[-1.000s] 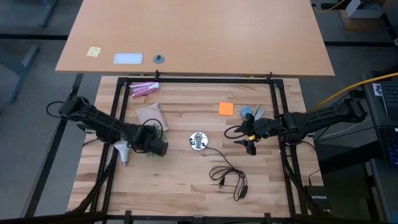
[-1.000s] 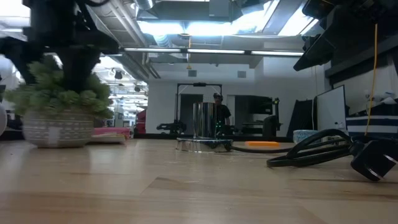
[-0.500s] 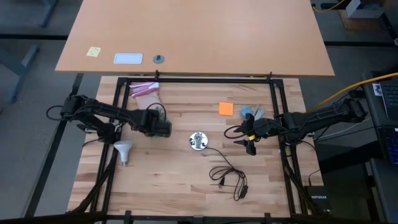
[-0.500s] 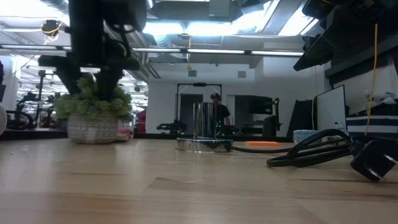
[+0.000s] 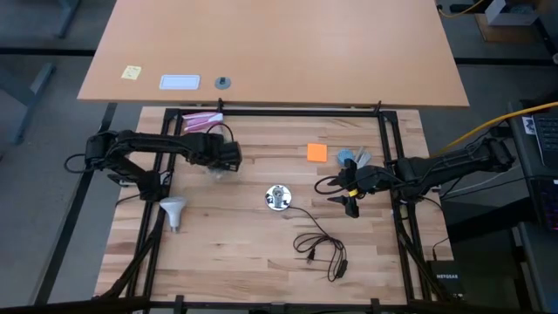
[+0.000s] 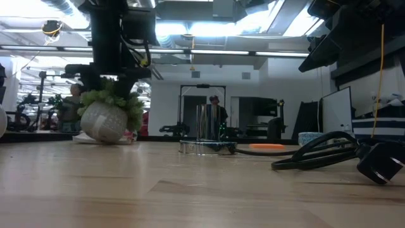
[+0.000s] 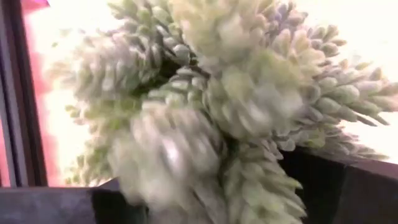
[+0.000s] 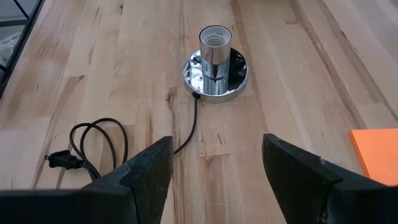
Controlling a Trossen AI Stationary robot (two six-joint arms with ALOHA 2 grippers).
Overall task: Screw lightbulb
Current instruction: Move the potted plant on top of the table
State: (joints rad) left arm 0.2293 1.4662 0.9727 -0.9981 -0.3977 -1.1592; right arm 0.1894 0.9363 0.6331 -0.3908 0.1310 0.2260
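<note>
Leaves, blurred and pale green, fill the left wrist view: spiky green ball plant in a small woven grey pot [image 7: 205, 112], pressed so close that only dark slabs of finger [image 7: 348, 186] show along the edge. Pot itself hidden there; seen only in the low view [image 6: 105, 120], tilted, base lifted off the wood, hanging under the dark left arm. From above, left gripper [image 5: 223, 155] reaches in over the rear left of the pale wooden slatted tabletop [image 5: 244, 253], elbow folded back beyond the left edge; fingers clamped wide around the plant, which barely peeks out beneath.

Nearer the front left, lying on its side and apart from both arms: small frosted white cone-shaped lightbulb with silvery screw end [image 5: 173, 210], untouched, cut to a sliver at the low view's edge.

Centre of the table: round chrome socket disc with upright white-rimmed holder [image 8: 215, 61], shiny, thin black cord [image 8: 93, 149] looping off to a two-pin plug.

Right gripper [image 8: 214, 165] hovers at the right side, arm stretched in level, dark fingers spread apart with nothing between, aimed at the socket.

Farther back: orange square note [image 5: 316, 153], pink packet [image 5: 202, 123] at the rear left, partly cut by the black frame.
</note>
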